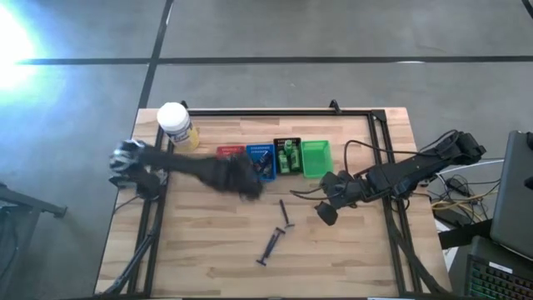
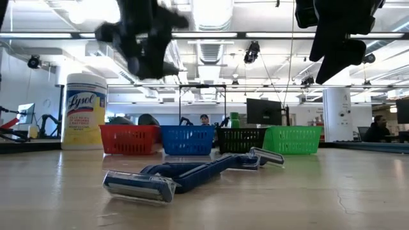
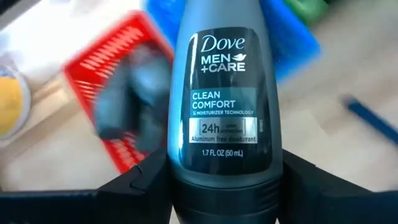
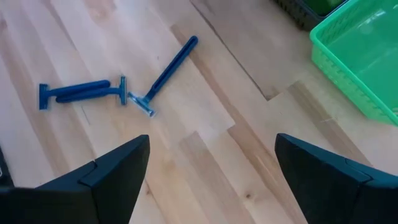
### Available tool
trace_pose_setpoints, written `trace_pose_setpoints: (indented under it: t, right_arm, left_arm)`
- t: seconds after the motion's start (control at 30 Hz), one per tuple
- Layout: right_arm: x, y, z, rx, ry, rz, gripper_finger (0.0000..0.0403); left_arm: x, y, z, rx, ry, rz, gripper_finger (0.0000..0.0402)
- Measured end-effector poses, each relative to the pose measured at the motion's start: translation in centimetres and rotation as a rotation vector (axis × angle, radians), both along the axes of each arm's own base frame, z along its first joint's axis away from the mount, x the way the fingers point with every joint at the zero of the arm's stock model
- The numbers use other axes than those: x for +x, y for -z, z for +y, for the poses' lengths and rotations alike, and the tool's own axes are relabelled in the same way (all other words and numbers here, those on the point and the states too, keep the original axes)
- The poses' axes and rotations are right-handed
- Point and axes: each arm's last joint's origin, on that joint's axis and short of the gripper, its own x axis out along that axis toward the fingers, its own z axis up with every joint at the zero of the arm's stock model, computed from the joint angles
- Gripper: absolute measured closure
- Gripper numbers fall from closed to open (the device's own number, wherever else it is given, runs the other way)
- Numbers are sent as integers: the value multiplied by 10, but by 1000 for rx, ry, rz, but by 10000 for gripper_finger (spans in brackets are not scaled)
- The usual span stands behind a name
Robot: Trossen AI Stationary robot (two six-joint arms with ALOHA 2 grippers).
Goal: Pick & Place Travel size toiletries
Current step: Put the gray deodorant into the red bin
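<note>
Left fingers (image 3: 217,186) pinch the Dove deodorant (image 3: 224,93) upright, over the table in front of the red and blue trays.
Razors (image 4: 118,90) lie upper-left ahead of the spread right fingers (image 4: 211,174).

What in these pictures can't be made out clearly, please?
- Left pincer, high view: motion blur; its hold on the deodorant shows only in the left wrist view.
- Red basket, left wrist view: contents blurred and partly behind the deodorant.
- Black basket, high view: green bottles too small to count.
- Basket contents, low view: hidden by the walls.
- Razors, right wrist view: two overlap; the count is unsure.
</note>
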Motion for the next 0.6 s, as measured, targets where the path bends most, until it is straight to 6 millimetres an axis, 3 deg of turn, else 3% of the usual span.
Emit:
trace_pose_setpoints:
  t: [0.1, 0.23, 0.4, 0.6]
  right_arm:
    - [0, 0, 0, 7, 20, -3, 65]
    - [0, 0, 0, 19, 42, -5, 56]
    - [0, 0, 0, 31, 64, -8, 44]
    - [0, 0, -1, 23, 71, -12, 48]
  left_arm:
    - [-15, 13, 43, -128, -64, -122, 193]
    - [-34, 48, 77, -231, -172, -213, 193]
    - [-55, 56, 81, -239, -224, -224, 193]
    - [-62, 51, 83, -210, -225, -250, 193]
